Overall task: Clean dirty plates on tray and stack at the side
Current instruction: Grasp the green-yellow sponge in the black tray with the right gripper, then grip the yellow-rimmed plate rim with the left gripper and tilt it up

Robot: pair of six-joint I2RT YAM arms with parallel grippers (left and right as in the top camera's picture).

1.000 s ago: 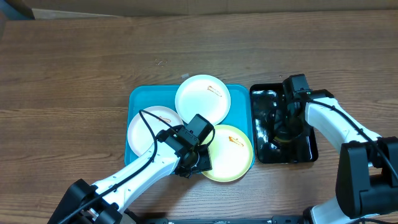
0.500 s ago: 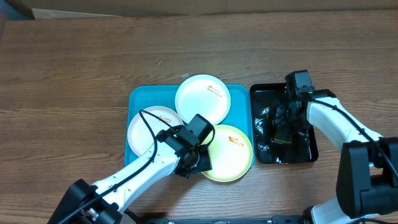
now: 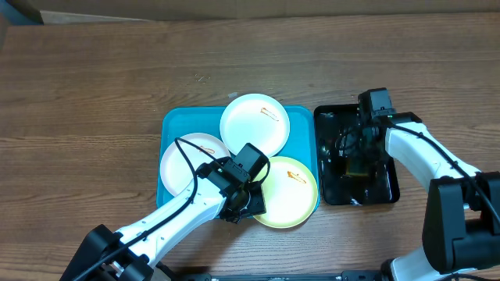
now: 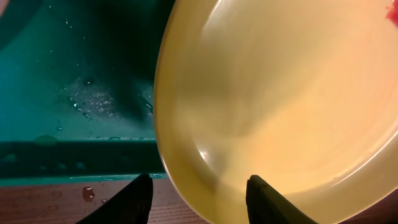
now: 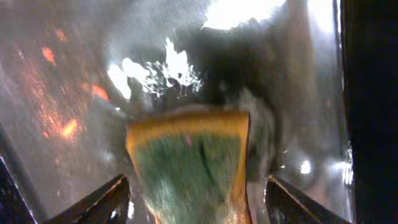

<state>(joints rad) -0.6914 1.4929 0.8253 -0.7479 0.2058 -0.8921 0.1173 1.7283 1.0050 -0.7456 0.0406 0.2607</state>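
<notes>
Left gripper [image 4: 200,188]: my fingers [image 4: 138,200] are spread apart, straddling the near rim of the yellow-green plate [image 4: 280,93]. The rim runs through the gap; I see no clamp on it. Under the plate is the wet floor of the turquoise tray [image 4: 62,93], beaded with droplets.

Right gripper [image 5: 196,190]: my jaws are apart on either side of the sponge [image 5: 186,155], green face up with a yellow edge. I cannot tell if they touch it; the picture is blurred. The sponge is in the wet black tray [image 5: 74,74], just right of the turquoise one.

From overhead, all three plates are on the turquoise tray. The upper white plate [image 3: 255,125] overlaps its far rim, and the left white plate [image 3: 183,160] is at its left side. Each has an orange-red smear. Both trays sit on a wooden table [image 3: 94,94].
</notes>
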